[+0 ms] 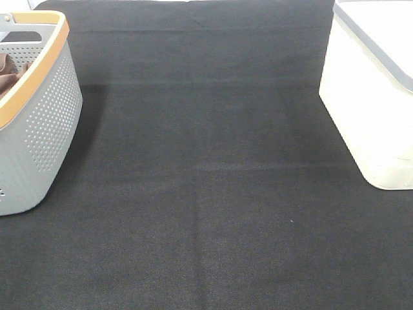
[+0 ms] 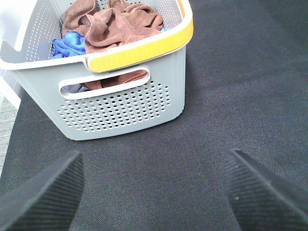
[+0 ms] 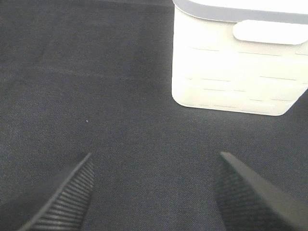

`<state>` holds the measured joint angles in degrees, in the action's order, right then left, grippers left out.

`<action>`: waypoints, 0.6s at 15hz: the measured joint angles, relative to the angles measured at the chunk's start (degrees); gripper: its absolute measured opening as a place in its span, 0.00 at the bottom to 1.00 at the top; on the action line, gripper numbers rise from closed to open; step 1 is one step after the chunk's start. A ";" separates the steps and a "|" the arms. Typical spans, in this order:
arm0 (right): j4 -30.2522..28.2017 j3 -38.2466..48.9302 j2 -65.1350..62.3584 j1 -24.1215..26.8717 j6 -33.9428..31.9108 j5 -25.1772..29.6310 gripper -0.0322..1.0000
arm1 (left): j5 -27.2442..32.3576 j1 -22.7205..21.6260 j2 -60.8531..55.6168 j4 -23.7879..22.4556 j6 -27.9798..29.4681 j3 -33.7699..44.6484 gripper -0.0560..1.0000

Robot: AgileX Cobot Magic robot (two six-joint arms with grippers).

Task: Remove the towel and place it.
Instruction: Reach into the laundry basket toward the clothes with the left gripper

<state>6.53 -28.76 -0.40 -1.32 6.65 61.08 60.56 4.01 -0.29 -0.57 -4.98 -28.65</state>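
The reddish-brown towel (image 2: 118, 26) lies crumpled inside the grey basket (image 2: 120, 110), on top of a blue cloth (image 2: 67, 45). In the exterior high view only a corner of the towel (image 1: 8, 71) shows in the basket (image 1: 45, 129) at the far left. My left gripper (image 2: 154, 192) is open and empty, high over the black mat, a short way in front of the basket's handle end. My right gripper (image 3: 151, 192) is open and empty over the mat, short of the white bin (image 3: 238, 67). Neither gripper shows in the exterior high view.
The basket has a yellow-orange rim (image 2: 139, 50) and perforated walls. A white bin with a grey rim (image 1: 371, 97) stands at the right of the table. A black mat (image 1: 206, 194) covers the table between the two containers.
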 joint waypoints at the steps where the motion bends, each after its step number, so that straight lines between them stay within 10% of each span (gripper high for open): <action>1: 0.00 0.00 0.00 0.00 0.00 0.00 0.68 | 0.00 0.00 0.00 0.00 0.00 0.00 0.78; 9: 0.00 0.00 0.00 0.00 0.00 0.00 0.68 | 0.00 0.00 0.00 0.00 0.00 0.00 0.78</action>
<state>6.53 -28.76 -0.40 -1.32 6.65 61.08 60.56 4.01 -0.29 -0.57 -4.98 -28.65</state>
